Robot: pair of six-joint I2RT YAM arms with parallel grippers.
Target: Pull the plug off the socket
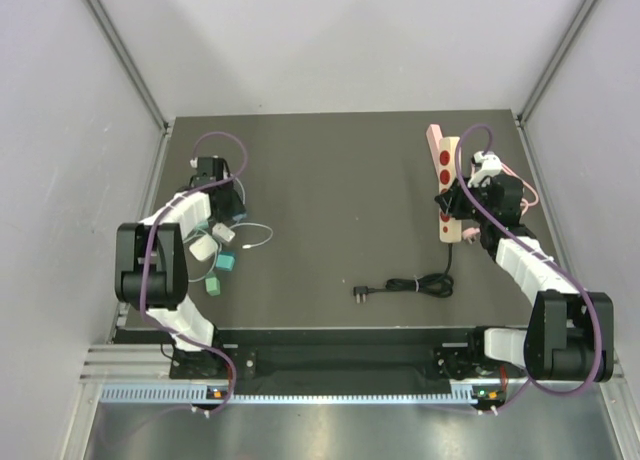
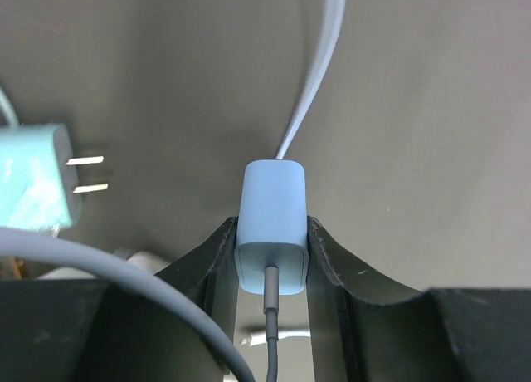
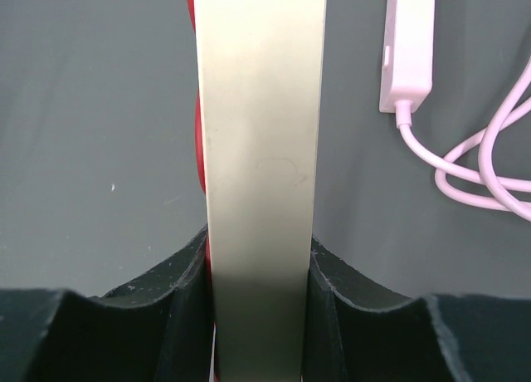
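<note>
My left gripper (image 2: pixel 272 232) is shut on a light blue plug block (image 2: pixel 274 208). A grey cable (image 2: pixel 270 315) enters its near end and a white flat cable (image 2: pixel 319 66) leaves its far end. In the top view the left gripper (image 1: pixel 226 216) is at the table's left. My right gripper (image 3: pixel 259 251) is shut on the edge of a beige power strip (image 3: pixel 259 108) with red sockets (image 3: pixel 199 124). In the top view the strip (image 1: pixel 443 170) lies at the right with the right gripper (image 1: pixel 455 202) on its near half.
A teal two-pin plug (image 2: pixel 37 183) lies left of the left gripper. More teal and white plugs (image 1: pixel 224 263) lie by the left arm. A black cable with a plug (image 1: pixel 362 292) trails from the strip. A pink adapter (image 3: pixel 406 41) and pink cable (image 3: pixel 489 166) lie right of the strip.
</note>
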